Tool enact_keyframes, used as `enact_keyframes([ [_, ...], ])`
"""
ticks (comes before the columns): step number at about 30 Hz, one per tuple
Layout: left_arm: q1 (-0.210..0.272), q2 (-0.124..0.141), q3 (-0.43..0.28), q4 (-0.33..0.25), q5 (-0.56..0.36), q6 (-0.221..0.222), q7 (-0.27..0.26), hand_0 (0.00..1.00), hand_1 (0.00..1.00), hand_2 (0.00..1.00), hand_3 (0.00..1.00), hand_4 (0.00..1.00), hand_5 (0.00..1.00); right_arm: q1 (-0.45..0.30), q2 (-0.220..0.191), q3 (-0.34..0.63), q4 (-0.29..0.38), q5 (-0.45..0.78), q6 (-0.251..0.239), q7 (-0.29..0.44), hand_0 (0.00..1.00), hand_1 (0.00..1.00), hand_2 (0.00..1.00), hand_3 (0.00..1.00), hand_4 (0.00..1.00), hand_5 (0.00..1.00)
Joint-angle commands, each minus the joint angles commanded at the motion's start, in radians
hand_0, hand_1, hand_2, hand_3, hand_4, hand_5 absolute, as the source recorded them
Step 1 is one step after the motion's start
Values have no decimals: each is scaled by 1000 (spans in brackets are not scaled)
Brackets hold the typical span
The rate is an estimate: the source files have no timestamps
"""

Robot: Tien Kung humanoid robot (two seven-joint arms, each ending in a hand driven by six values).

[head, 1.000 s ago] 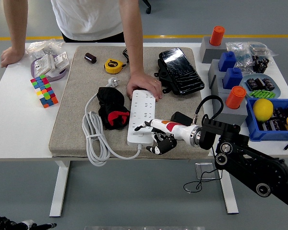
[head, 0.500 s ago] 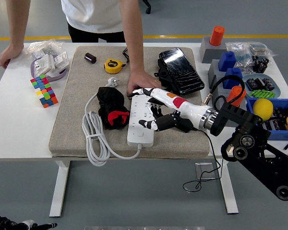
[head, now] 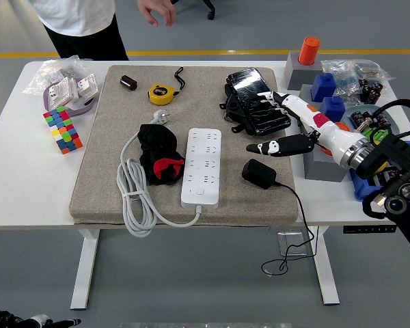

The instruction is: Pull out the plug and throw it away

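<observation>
On the grey mat [head: 96, 191], a white power strip [head: 201, 167] lies lengthwise near the middle, its thick white cable [head: 133, 198] coiled at its left side, with nothing plugged into its sockets. Just right of the strip's near end sits the black plug adapter [head: 259, 173], free of the strip, resting on the mat near its near-right corner. Its thin black cord [head: 297, 219] trails over the tabletop [head: 27, 184] edge and hangs below.

The adapter looks like a small, rigid plastic block, light and fairly smooth, so it may slip from a loose pinch. A grip across its two broad sides should serve best; the limp cord would drag behind.

Farther right, the robot hand [head: 287, 126] hovers above the mat's right edge with fingers [head: 270, 147] spread, holding nothing, apart from the adapter.
</observation>
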Motion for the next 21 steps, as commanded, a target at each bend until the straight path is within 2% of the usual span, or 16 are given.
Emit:
enact_keyframes([
  [7,-2,2,0,-1,-1,1,-2,531,664,691,669,837,701,-63,-8,108,-12,-29,-5,12,842,882,827,836,998,307],
  [8,-2,2,0,-1,-1,1,-2,531,665,691,669,837,701,-70,-8,123,-14,-30,-11,17,929,924,867,861,998,587],
  [13,-4,3,0,0,1,1,-1,531,665,691,669,837,701,-104,-12,182,-15,-14,-49,42,929,924,867,861,998,587],
  [14,-5,2,0,0,2,1,-1,532,664,691,670,836,701,-114,-15,194,-12,-9,-60,48,960,941,891,892,998,732],
  [19,-7,3,0,-1,3,1,-2,532,664,691,670,836,701,-155,-27,235,-5,1,-73,45,960,941,891,892,998,732],
  [21,-6,3,-2,0,7,1,0,532,664,691,670,837,701,-166,-31,240,-3,2,-64,36,965,944,895,916,998,770],
])
